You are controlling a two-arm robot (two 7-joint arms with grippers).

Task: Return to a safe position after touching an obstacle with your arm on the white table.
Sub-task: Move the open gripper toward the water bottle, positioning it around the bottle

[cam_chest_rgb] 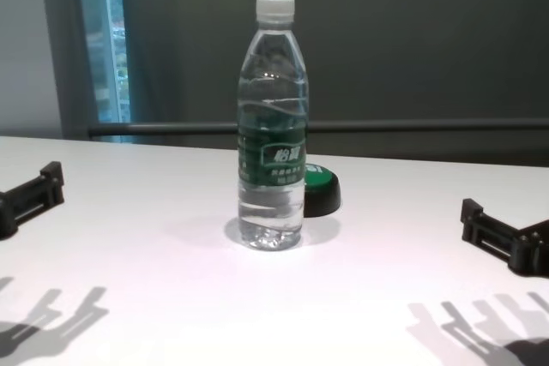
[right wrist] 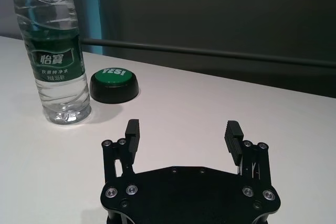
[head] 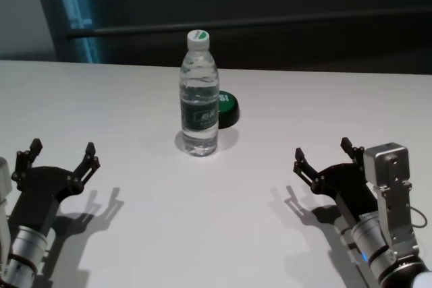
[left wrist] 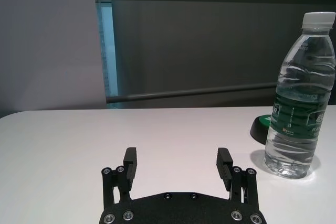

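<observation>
The obstacle, a clear water bottle (head: 199, 96) with a white cap and dark green label, stands upright at the middle of the white table (head: 135, 234). It also shows in the left wrist view (left wrist: 299, 98), the right wrist view (right wrist: 55, 51) and the chest view (cam_chest_rgb: 273, 130). My left gripper (head: 61, 155) is open and empty at the near left, well apart from the bottle; it also shows in its own wrist view (left wrist: 177, 163). My right gripper (head: 322, 152) is open and empty at the near right, also apart from it; its wrist view (right wrist: 181, 135) shows it too.
A black push button with a green "YES!" top (head: 227, 108) sits just behind and to the right of the bottle; it also shows in the right wrist view (right wrist: 114, 83) and the chest view (cam_chest_rgb: 321, 189). A dark wall with a rail runs behind the table's far edge.
</observation>
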